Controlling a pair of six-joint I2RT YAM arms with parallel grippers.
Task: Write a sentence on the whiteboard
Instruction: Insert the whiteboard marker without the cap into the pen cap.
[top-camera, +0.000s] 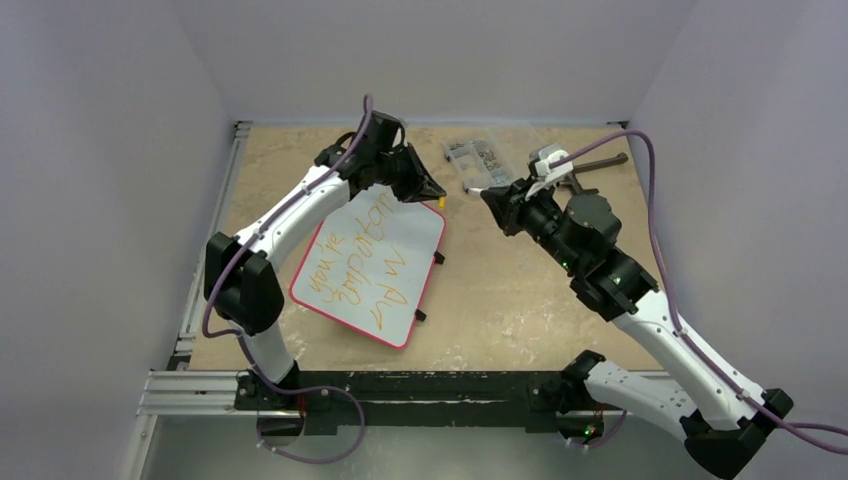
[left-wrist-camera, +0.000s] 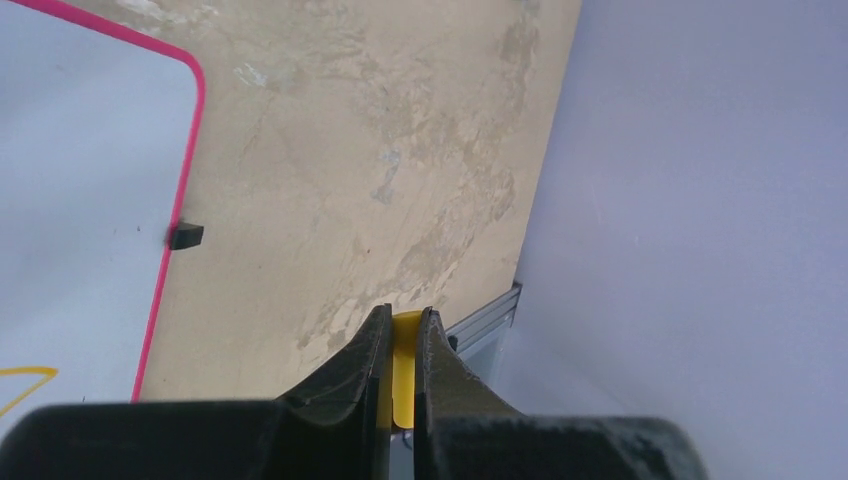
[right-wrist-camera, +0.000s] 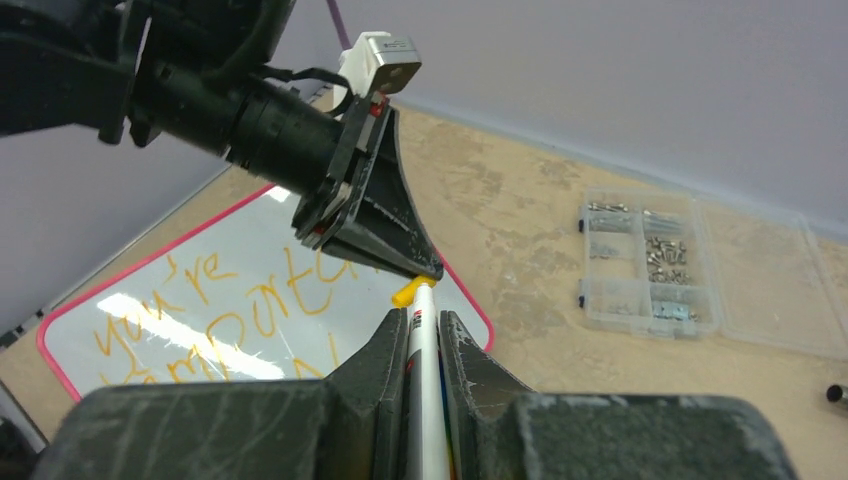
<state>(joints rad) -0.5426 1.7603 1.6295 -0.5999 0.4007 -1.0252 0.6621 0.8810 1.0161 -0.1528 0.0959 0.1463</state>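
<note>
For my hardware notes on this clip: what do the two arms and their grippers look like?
The left arm and the right arm match: white shells on the long links, black joints and bases, a loose purple cable along each. The left gripper and right gripper are black, with two fingers tapering to narrow tips.

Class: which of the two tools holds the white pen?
The right tool, shut on the white pen; the left tool pinches only a small yellow piece.

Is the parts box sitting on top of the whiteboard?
No, the clear parts box lies on the bare table, apart from the whiteboard.
</note>
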